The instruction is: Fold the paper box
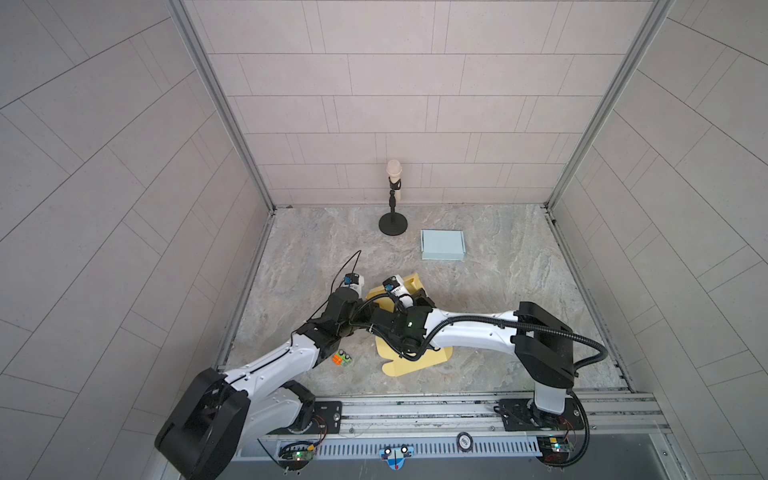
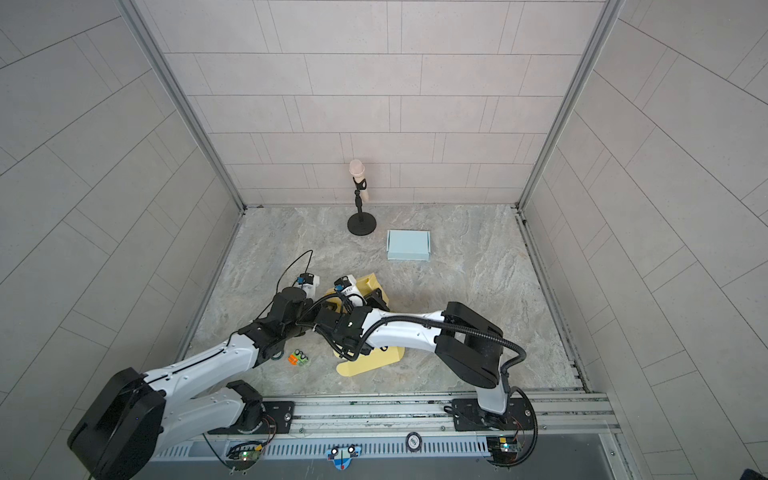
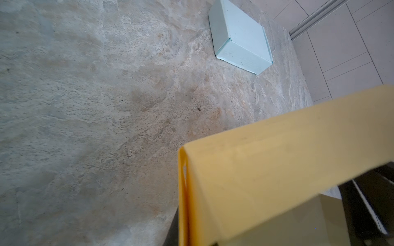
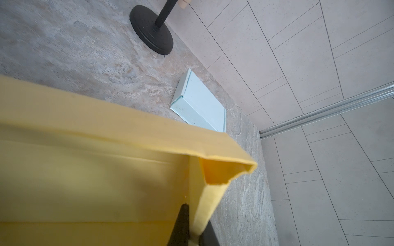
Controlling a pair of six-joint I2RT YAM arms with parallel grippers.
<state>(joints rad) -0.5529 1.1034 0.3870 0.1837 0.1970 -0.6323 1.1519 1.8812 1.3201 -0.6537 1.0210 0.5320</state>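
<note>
The yellow paper box (image 1: 409, 284) lies partly folded in the middle of the table, with a flat flap (image 1: 415, 361) reaching toward the front edge. Both arms meet over it. In the left wrist view my left gripper (image 3: 183, 238) is shut on an upright wall of the box (image 3: 266, 170), seen edge-on, with one dark finger (image 3: 172, 231) beside it. In the right wrist view my right gripper (image 4: 197, 236) is shut on a raised side wall of the box (image 4: 85, 170), whose thin edge runs between the two black fingers (image 4: 181, 223). The arms hide the box's middle in both top views.
A folded light blue box (image 1: 442, 245) sits at the back right of the yellow one. A microphone on a black round stand (image 1: 392, 224) is near the back wall. A small orange and green item (image 1: 343, 358) lies under the left arm. Tiled walls close three sides.
</note>
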